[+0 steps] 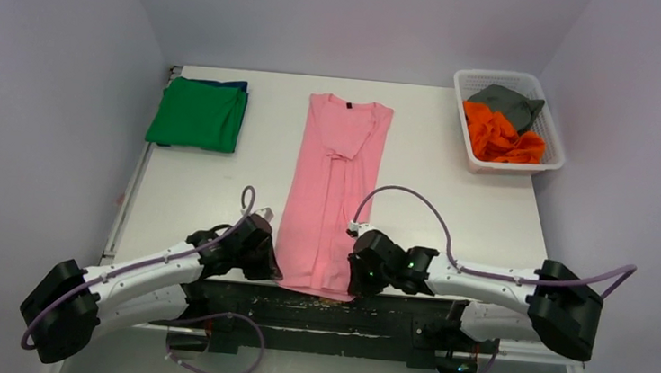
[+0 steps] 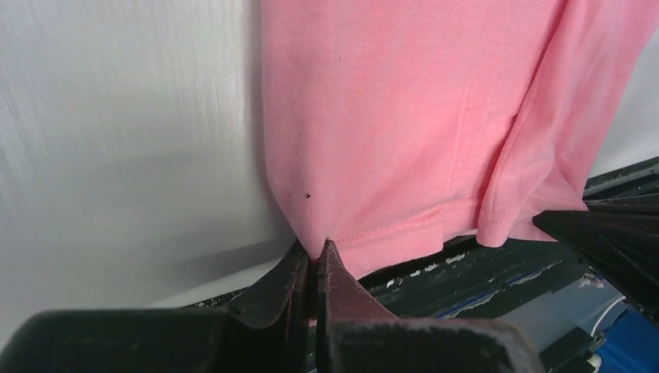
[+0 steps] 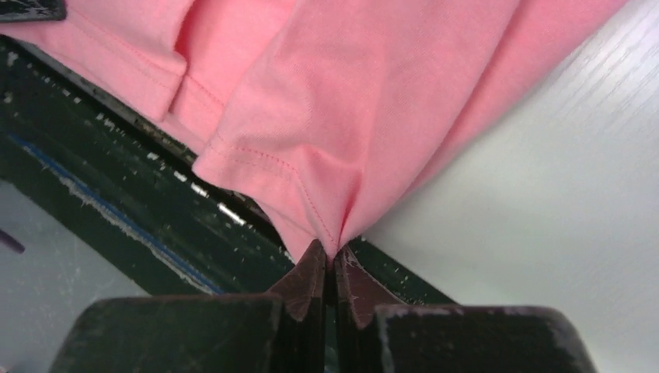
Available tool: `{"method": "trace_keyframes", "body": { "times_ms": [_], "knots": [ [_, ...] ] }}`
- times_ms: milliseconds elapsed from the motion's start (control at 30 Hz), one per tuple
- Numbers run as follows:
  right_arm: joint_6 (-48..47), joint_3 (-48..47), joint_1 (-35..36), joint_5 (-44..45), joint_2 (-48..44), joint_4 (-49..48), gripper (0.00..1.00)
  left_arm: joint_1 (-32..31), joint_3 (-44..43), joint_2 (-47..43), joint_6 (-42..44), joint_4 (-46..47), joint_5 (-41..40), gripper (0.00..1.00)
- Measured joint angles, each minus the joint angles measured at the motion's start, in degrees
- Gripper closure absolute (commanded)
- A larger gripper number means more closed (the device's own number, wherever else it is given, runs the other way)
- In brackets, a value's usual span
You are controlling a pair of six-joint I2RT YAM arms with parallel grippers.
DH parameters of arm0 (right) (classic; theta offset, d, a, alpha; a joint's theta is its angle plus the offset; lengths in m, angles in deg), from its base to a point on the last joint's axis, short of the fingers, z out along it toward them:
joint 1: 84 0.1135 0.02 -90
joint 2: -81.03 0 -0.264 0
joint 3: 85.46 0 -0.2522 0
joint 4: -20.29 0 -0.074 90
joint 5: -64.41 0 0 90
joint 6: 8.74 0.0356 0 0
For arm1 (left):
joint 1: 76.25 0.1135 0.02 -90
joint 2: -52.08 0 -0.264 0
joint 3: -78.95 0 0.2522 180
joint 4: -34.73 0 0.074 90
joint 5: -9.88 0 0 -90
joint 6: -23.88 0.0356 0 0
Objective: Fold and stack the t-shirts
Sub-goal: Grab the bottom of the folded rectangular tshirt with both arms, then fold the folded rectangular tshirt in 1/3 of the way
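Pink t-shirt [image 1: 331, 196] lies folded lengthwise down frame centre, hem at the near edge of the table [image 1: 452, 197]. Left gripper [image 2: 315, 252] and right gripper [image 3: 329, 252] each pinch a hem corner. White tabletop shows on both sides. Green t-shirt [image 1: 198, 114] upper left, basket [image 1: 497, 76] upper right.

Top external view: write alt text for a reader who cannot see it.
Left fingers and right fingers each pinch a near hem corner of a pink t-shirt laid lengthwise on the table. Folded green t-shirt far left; basket with orange t-shirt and grey t-shirt far right.
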Motion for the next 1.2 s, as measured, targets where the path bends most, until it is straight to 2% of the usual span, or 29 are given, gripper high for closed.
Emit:
{"method": "trace_keyframes", "body": {
  "times_ms": [167,267,400,500,700,933,1200],
  "knots": [
    [1.40,3.15,1.14,-2.10,-8.35,0.13,1.00,-2.49,0.68,-5.53,-1.38,-2.86,1.60,1.00],
    [1.70,3.21,1.29,-2.10,-10.27,-0.15,1.00,-2.86,0.50,-7.93,-1.36,-3.08,2.34,1.00],
    [2.05,1.90,1.09,0.15,-10.27,1.18,1.00,-2.91,-3.45,-5.40,-0.63,-4.28,1.99,1.00],
    [1.88,-0.87,-1.29,2.51,-9.92,2.29,1.00,-1.92,-9.94,0.13,0.94,-4.94,1.29,1.00],
    [-0.15,-5.35,-13.44,3.43,-7.61,-0.72,1.00,7.06,-22.05,11.34,6.03,-3.93,1.79,1.00],
    [-4.46,-15.98,-24.00,3.67,4.90,-3.78,1.00,14.56,-37.68,25.35,11.78,-4.76,2.14,1.00],
    [-7.23,-26.23,-31.58,2.40,18.93,-6.54,1.00,21.92,-51.25,42.32,16.37,-6.51,5.31,0.99]
  ]
}}
